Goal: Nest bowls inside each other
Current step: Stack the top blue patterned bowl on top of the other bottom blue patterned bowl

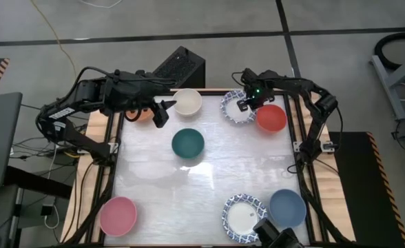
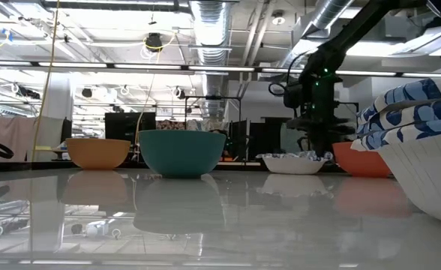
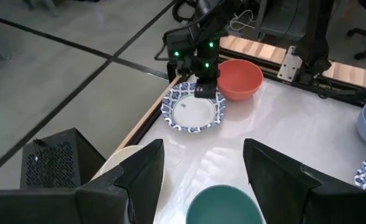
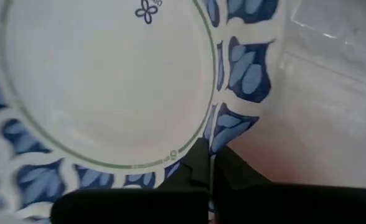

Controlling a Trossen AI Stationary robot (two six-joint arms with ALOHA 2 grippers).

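Note:
Several bowls sit on the white table. A blue-and-white patterned bowl (image 1: 232, 108) (image 3: 192, 112) rests on its base at the far right, next to a red bowl (image 1: 271, 118). My right gripper (image 1: 246, 103) (image 4: 211, 169) is shut on the patterned bowl's rim. My left gripper (image 1: 162, 112) (image 3: 201, 163) hangs open above the far left, near a cream bowl (image 1: 187, 102) and an orange bowl (image 1: 142, 114). A dark green bowl (image 1: 188, 143) stands mid-table. My right gripper pinches the patterned bowl's rim (image 4: 228, 134) between its two fingers, on the side facing the red bowl. The fingers come from above, pointing down. The bowl sits level with its base on the table (image 2: 292, 163).
A pink bowl (image 1: 118, 215) stands at the near left. A blue bowl (image 1: 287, 208) and another patterned bowl (image 1: 244, 217) stand at the near right. A black box (image 1: 180, 67) lies beyond the far edge. Wooden rails (image 1: 295, 131) border the table's sides.

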